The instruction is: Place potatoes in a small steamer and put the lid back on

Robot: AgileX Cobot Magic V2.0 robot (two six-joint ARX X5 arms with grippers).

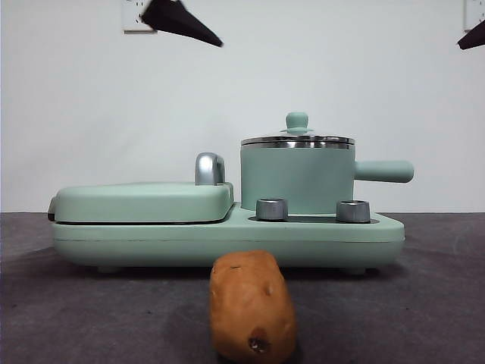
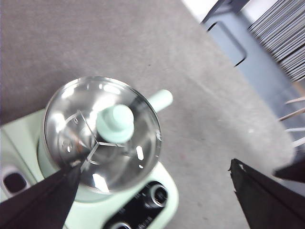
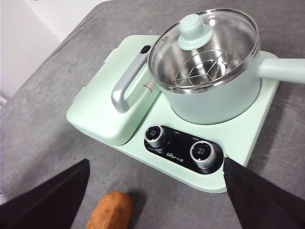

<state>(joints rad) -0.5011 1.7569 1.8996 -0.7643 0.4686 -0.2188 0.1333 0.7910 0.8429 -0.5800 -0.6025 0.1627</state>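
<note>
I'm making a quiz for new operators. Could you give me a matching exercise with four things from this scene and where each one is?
Things:
1. potato
2. lid
3. steamer
4. left gripper

Places or states:
A. closing the pot
B. open, above the lid
C. lying on the table in front of the appliance
D. standing on the green base behind two knobs

Pairs: 1-C, 2-A, 3-D, 4-B
</note>
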